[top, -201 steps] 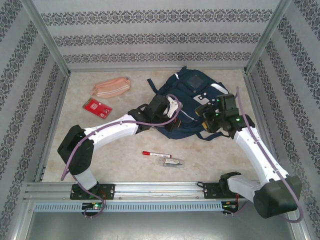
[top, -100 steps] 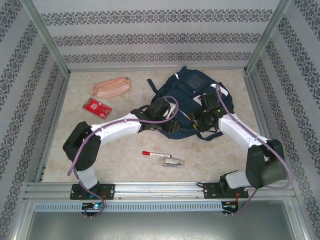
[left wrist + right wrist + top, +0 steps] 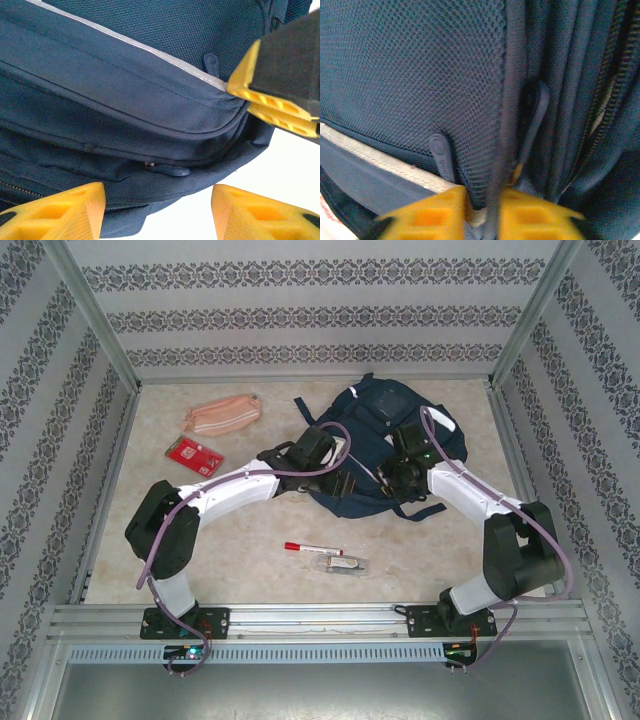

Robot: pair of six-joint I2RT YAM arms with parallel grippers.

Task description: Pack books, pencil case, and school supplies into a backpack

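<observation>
The navy-blue backpack lies at the back middle of the table, and its white stripe and a dark zip pull fill the left wrist view. My left gripper stands open at the bag's near left edge, with fabric above its yellow fingertips. My right gripper is shut on a fold of the backpack's mesh and seam. The pink pencil case, red packet, red-capped marker and clear-wrapped item lie on the table. The books are out of view.
Patterned walls and metal posts enclose the table on three sides. A metal rail with both arm bases runs along the near edge. Dark straps trail from the bag's near right side.
My left gripper has opened and let go of the bag. My right arm has swung in leftward and its gripper has shut on the backpack's fabric.
</observation>
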